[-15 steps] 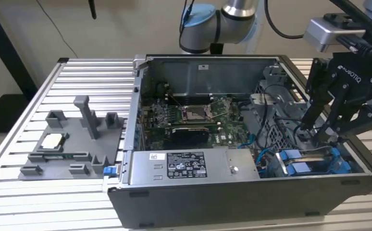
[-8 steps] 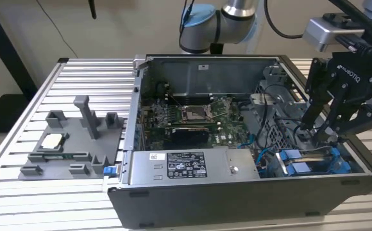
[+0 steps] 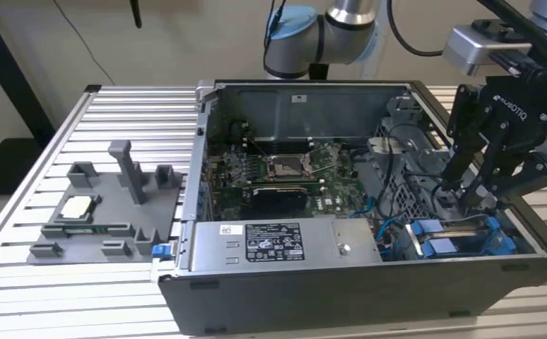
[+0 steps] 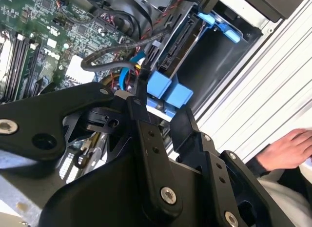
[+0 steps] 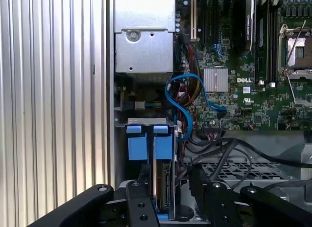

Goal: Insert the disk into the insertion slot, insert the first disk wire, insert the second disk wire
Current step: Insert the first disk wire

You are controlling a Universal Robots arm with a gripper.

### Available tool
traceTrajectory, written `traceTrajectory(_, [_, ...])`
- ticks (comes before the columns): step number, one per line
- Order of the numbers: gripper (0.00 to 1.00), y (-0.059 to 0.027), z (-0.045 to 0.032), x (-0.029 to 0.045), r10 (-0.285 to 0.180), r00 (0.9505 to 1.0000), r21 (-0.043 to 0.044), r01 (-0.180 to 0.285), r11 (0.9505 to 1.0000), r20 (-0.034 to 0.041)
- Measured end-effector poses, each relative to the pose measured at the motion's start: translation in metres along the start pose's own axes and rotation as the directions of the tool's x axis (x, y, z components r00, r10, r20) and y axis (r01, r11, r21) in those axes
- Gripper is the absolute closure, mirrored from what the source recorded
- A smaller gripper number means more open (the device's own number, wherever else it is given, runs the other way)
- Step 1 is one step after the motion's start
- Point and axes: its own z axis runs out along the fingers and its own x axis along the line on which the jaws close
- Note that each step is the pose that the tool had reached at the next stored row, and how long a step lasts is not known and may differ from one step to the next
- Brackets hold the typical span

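the silver-grey flat disk in its bright blue plastic carrier (image 5: 163,154) stands inside the grey metal insertion slot (image 5: 146,121), so i judge this step done. my black tool (image 5: 170,172) is open around it. both wires seem left.

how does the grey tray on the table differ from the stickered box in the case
The fixture tray lies on the slatted table; the power-supply box sits inside the computer case. The tray has upright posts; the box is flat-topped with a white sticker. Both are grey.
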Motion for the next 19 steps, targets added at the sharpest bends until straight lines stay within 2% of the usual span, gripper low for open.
traceTrajectory(10, [0.53,0.0002,0.0005,-0.0001,0.0,1.0,0.0011,0.0,1.0,0.0002])
traceTrajectory(12, [0.53,0.0007,0.0011,-0.0002,0.0,1.0,0.0051,0.0,1.0,0.0002])
traceTrajectory(15, [0.53,0.0018,0.0023,-0.0004,0.0,1.0,0.0155,0.0,0.9999,0.0006])
traceTrajectory(19, [0.53,0.0032,0.0024,-0.0014,0.0,1.0,0.017,0.0,0.9999,0.0007])
